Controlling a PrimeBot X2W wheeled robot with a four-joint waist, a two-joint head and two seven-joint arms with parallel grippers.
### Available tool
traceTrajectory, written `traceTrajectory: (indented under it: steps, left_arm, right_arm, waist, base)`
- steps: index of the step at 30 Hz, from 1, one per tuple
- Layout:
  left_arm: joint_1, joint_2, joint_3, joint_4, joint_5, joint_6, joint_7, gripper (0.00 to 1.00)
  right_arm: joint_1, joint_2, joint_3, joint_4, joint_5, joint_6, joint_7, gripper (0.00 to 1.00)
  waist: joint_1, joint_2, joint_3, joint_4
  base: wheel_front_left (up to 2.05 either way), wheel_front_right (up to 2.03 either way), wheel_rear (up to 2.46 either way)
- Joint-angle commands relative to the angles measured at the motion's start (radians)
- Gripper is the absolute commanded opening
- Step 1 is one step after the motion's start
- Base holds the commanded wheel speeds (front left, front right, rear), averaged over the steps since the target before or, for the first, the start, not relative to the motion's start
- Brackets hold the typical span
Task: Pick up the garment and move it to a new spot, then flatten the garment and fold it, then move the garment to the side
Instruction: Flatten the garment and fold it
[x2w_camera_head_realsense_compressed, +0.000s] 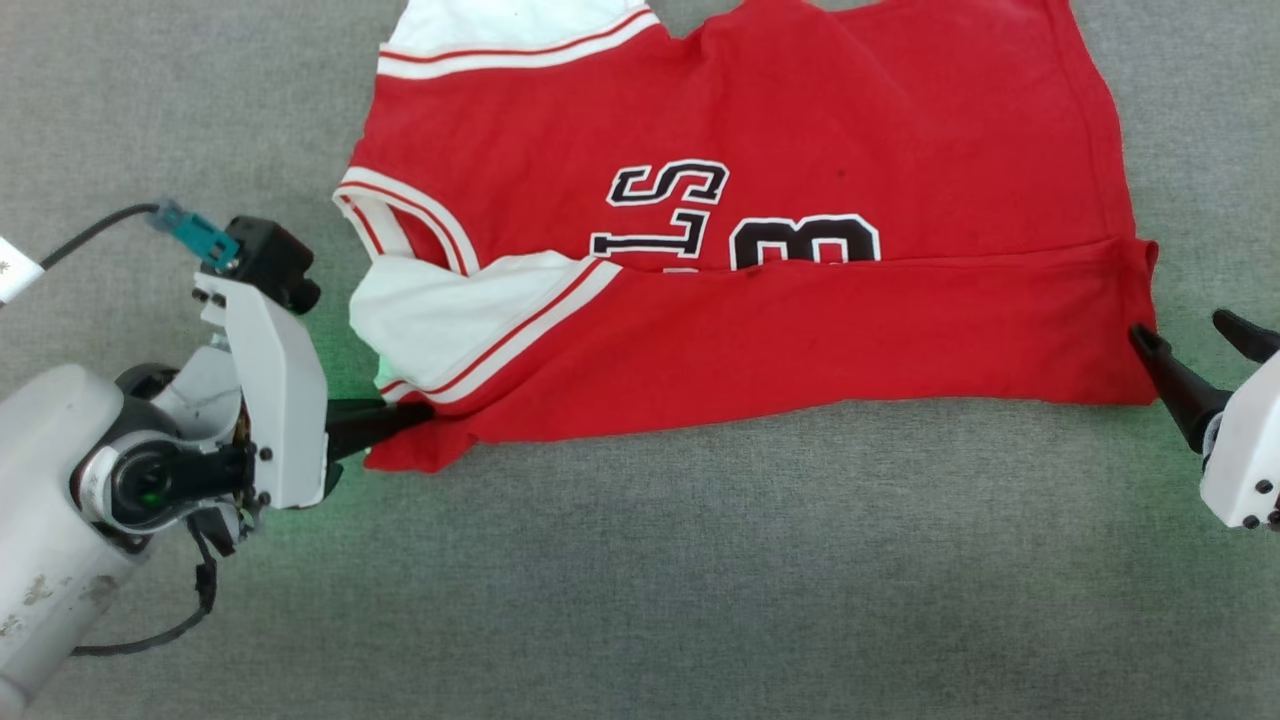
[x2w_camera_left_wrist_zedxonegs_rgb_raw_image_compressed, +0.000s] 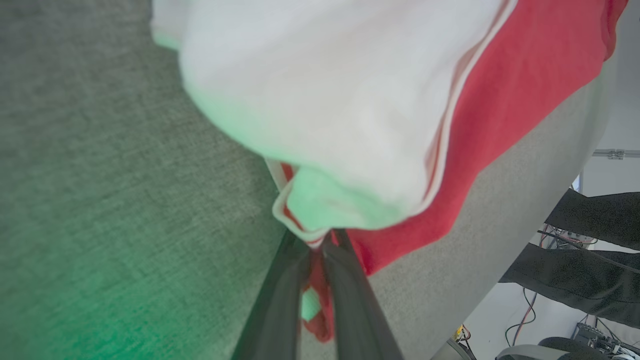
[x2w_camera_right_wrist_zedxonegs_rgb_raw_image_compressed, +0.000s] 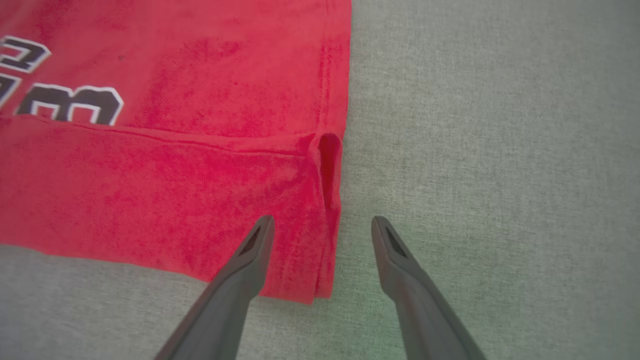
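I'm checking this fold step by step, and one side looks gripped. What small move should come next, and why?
Probably close the right end effector. Its open fingers sit either side of the garment's folded side edge, while the left end effector is shut on the sleeve-side corner, so that would give both ends a hold.

A robotics lab: grey felt worktable (x2w_camera_head_realsense_compressed: 640, 560), loose cables (x2w_camera_left_wrist_zedxonegs_rgb_raw_image_compressed: 521, 320) on the pale floor (x2w_camera_left_wrist_zedxonegs_rgb_raw_image_compressed: 487, 315) beside it.
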Motion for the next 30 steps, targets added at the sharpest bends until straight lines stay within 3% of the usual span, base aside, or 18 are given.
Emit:
traceTrajectory:
  steps: [1,9,15,17,18,19,30]
  left_arm:
    - [0.035,-0.034,-0.037,0.003,0.006,-0.004,0.016,0.0]
    - [0.012,-0.047,-0.033,0.008,0.01,-0.01,0.008,0.0]
    - [0.004,-0.059,-0.029,0.016,0.005,-0.011,-0.002,0.0]
    - [0.003,-0.059,-0.028,0.018,0.005,-0.012,-0.008,0.0]
    - [0.002,-0.059,-0.028,0.019,0.005,-0.012,-0.009,0.0]
    - [0.0,-0.058,-0.027,0.019,0.006,-0.012,-0.011,0.0]
    - [0.014,-0.033,-0.009,-0.023,-0.015,-0.014,-0.052,0.0]
  right_arm:
    - [-0.019,-0.013,0.013,-0.005,-0.01,-0.001,0.043,1.0]
    - [-0.078,-0.024,0.018,0.048,-0.019,-0.001,0.249,1.0]
    - [-0.076,0.0,-0.005,0.11,-0.028,-0.001,0.258,1.0]
    - [-0.072,0.008,0.0,0.121,-0.028,-0.001,0.257,0.42]
    - [-0.07,0.011,0.001,0.124,-0.029,-0.001,0.254,0.27]
    - [-0.068,0.016,-0.002,0.125,-0.03,-0.001,0.249,0.0]
    - [-0.021,0.047,-0.057,0.073,-0.011,-0.001,0.201,0.0]
  waist:
    - [0.0,0.0,0.004,0.002]
    - [0.0,0.0,0.022,0.021]
    - [0.0,0.0,0.033,0.025]
    - [0.0,0.0,0.034,0.025]
    - [0.0,0.0,0.035,0.025]
    - [0.0,0.0,0.036,0.025]
    - [0.0,0.0,0.01,0.038]
  base:
    - [0.0,0.0,0.0]
    - [0.0,0.0,0.0]
    - [0.0,0.0,0.0]
    - [0.0,0.0,0.0]
    - [0.0,0.0,0.0]
    - [0.0,0.0,0.0]
    - [0.0,0.0,0.0]
